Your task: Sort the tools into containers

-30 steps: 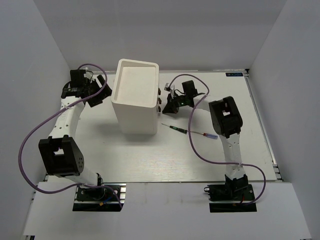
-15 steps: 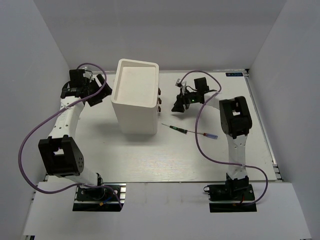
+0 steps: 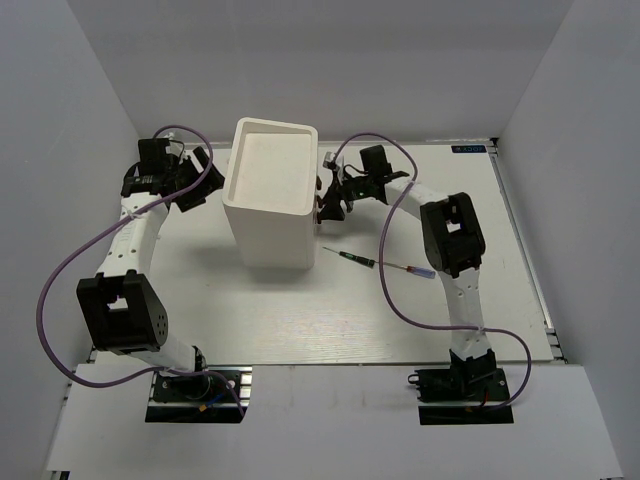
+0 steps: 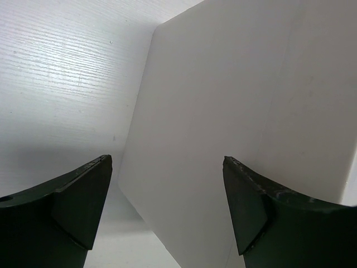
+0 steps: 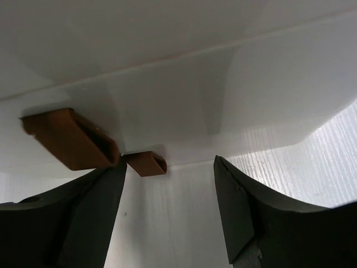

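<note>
The white cabinet (image 3: pixel 270 195) by the table's (image 3: pixel 300 310) far edge has shut drawers (image 5: pixel 167 106), contents hidden. The left gripper (image 4: pixel 167 164) and right gripper (image 5: pixel 170 167) both stand released beside it.

cabinet (image 3: pixel 270 195): is showing plain white all over, no pattern
knobs (image 5: pixel 72 139): are showing brown up close, dark from above, on the cabinet's 3 o'clock face
near screwdriver (image 3: pixel 352 258): is showing a dark greenish handle, at the cabinet's 4 o'clock
far screwdriver (image 3: pixel 418 270): is showing a blue handle and a grey metal shaft
table (image 3: pixel 300 310): is showing white with fine grain lines
cables (image 3: pixel 55 275): are showing purple
arms (image 3: pixel 135 235): are showing white links, black joints
left gripper (image 4: pixel 167 162): is showing black
right gripper (image 5: pixel 169 163): is showing black
</note>
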You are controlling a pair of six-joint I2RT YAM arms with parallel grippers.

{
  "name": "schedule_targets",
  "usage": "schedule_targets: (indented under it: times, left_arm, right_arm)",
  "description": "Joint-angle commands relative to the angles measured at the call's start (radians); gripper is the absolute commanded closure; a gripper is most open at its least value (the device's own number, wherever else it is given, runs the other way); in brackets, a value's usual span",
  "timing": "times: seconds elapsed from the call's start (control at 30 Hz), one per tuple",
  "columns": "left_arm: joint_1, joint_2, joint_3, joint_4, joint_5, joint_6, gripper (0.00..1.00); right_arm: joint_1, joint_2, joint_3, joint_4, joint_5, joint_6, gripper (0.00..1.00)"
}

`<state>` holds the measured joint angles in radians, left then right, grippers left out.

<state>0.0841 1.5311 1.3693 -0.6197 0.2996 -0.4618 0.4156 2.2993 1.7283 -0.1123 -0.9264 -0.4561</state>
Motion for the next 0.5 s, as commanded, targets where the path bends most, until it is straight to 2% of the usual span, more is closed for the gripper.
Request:
schedule_targets:
  times: [0.0, 0.47]
  left_arm:
    - [0.008, -0.032, 0.016, 0.015, 0.015, -0.005, 0.10]
    - [0.008, -0.023, 0.025, 0.006, 0.024, -0.005, 0.10]
  right_arm:
    - [0.006, 0.032, 0.056, -0.004, -0.026, -0.013, 0.30]
    - [0.022, 0.075, 0.074, 0.000, -0.158, -0.065, 0.34]
